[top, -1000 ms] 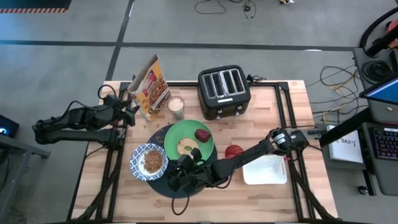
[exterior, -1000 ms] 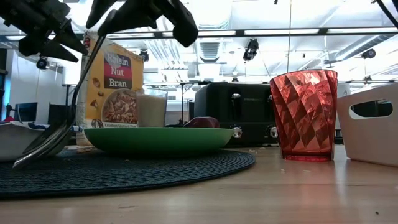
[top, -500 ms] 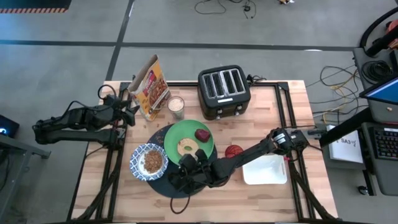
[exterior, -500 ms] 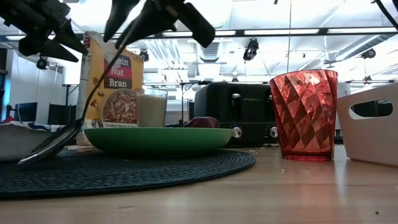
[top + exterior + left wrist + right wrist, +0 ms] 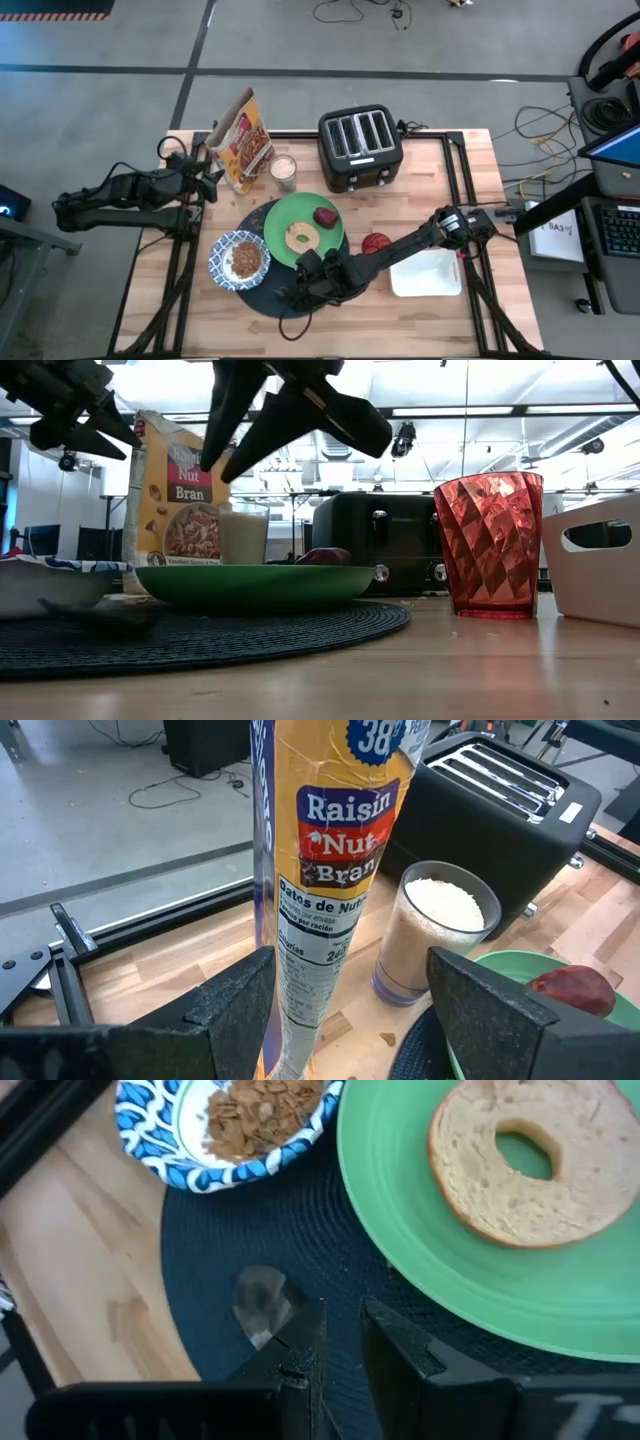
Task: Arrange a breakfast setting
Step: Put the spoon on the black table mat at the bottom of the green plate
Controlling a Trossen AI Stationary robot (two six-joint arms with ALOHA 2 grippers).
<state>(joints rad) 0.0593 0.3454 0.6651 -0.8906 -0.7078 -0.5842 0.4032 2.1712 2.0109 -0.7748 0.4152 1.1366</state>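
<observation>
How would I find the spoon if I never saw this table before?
Look for the round dark placemat in the middle of the wooden table. The metal spoon lies flat on the mat, in front of the blue-and-white patterned bowl of cereal and the green plate. It is the only shiny silver thing there, just under the right gripper.

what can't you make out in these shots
- Spoon: handle hidden behind the right gripper's fingers in the right wrist view; only a dark blur on the placemat in the low view.
- Bagel: cut off by the right wrist picture's edge.
- Cereal box: top cut off in the left wrist view.
</observation>
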